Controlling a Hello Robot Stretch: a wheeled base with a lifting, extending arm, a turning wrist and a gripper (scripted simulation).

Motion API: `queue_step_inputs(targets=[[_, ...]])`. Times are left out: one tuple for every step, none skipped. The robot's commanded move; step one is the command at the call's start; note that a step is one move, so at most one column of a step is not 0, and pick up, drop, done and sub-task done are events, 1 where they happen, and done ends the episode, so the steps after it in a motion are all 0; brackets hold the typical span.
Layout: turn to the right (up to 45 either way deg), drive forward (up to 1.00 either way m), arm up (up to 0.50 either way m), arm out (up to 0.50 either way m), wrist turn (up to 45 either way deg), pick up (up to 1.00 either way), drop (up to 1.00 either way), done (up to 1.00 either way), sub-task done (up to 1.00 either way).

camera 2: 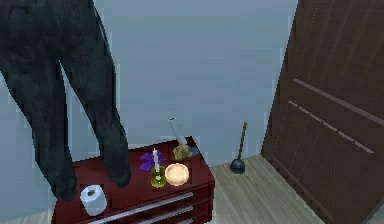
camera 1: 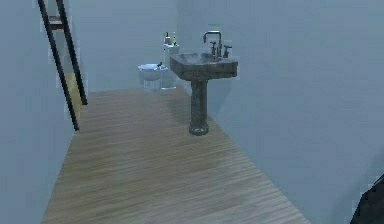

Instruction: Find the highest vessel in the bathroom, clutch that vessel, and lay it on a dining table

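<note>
Since several small things crowd the top of the red drawer chest (camera 2: 130, 195), the likeliest target is, in my judgement, the olive vessel (camera 2: 182, 152) at the chest's back edge. A thin stem rises from it above everything else on the chest.

It looks light, rigid and smooth, probably glass or ceramic, so it would be slippery and breakable. The round body low down is the place to take it. The stem would likely lever or snap.

Just in front of it on the chest stand a yellowish candle holder with a white candle and a pale round bowl (camera 2: 177, 175), near enough to be knocked. A toilet roll (camera 2: 93, 199) sits by the chest's front edge, toward the arm side view's left, and a dark shape with two legs reaches down over that half. The chest top looks flat and hard.

Beside the chest, toward the arm side view's right, a plunger (camera 2: 239, 160) stands on pale plank floor (camera 2: 250, 190), with a dark brown door (camera 2: 335, 110) beyond.

How the jaws stand I cannot tell.

A pedestal sink (camera 1: 204, 68), a white toilet (camera 1: 152, 74) and a small pale bottle (camera 1: 170, 41) also show. Where they lie from the chest is unclear.
</note>
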Motion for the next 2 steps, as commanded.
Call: queue_step_inputs(targets=[[0.0, 0.00, 0.00, 0.48, 0.0, 0.00, 0.00, 0.00, 0.00], [0.0, 0.00, 0.00, 0.00, 45.0, 0.00, 0.00, 0.00, 0.00]])
